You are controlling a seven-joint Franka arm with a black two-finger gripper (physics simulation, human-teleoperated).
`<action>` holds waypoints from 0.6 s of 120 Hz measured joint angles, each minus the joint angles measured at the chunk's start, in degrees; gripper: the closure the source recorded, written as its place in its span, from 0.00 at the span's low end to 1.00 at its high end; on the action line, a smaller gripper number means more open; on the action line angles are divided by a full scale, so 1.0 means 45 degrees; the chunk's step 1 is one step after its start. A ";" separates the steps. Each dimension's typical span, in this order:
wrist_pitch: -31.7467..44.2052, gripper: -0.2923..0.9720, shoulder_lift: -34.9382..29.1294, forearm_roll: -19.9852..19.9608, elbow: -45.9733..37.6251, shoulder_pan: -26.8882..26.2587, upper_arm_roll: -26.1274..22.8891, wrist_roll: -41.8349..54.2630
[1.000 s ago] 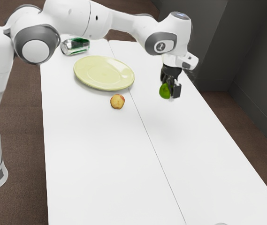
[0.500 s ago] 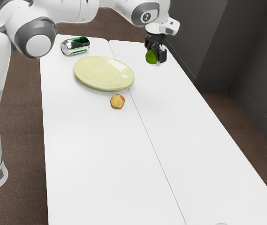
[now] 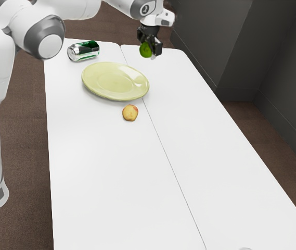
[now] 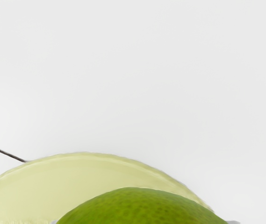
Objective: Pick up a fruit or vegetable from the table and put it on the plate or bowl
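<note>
Now, from the exterior view's left: your green can (image 3: 84,50) lies on its side, well off to the left of the jaws. Next comes the pale green plate (image 3: 115,80), lower than the jaws and to their left. The yellow-red fruit (image 3: 130,112) sits on the white desk (image 3: 111,172), well apart from the jaws. And there they are, jaws pinching the green fruit (image 3: 146,49), held up off the desk. In the wrist view, the green fruit (image 4: 142,207) sits under the hand, with the plate (image 4: 67,186) rim just past it.
</note>
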 joint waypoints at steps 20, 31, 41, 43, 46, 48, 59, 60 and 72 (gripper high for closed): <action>0.0004 0.54 0.0173 0.0004 -0.0039 0.0676 -0.0052 0.0129; 0.0004 0.54 0.0213 0.0018 -0.0066 0.1044 -0.0083 0.0186; -0.0001 0.54 0.0281 0.0038 -0.0081 0.1219 -0.0100 0.0232; -0.0002 0.51 0.0293 0.0037 -0.0082 0.1230 -0.0107 0.0243; -0.0008 0.46 0.0306 0.0023 -0.0083 0.1236 -0.0114 0.0262; -0.0012 0.43 0.0312 0.0011 -0.0083 0.1240 -0.0120 0.0275; -0.0036 0.34 0.0325 -0.0074 -0.0118 0.1249 -0.0140 0.0342; -0.0037 0.33 0.0326 -0.0081 -0.0127 0.1247 -0.0141 0.0347; -0.0075 0.28 0.0289 -0.0165 -0.0184 0.1231 -0.0152 0.0403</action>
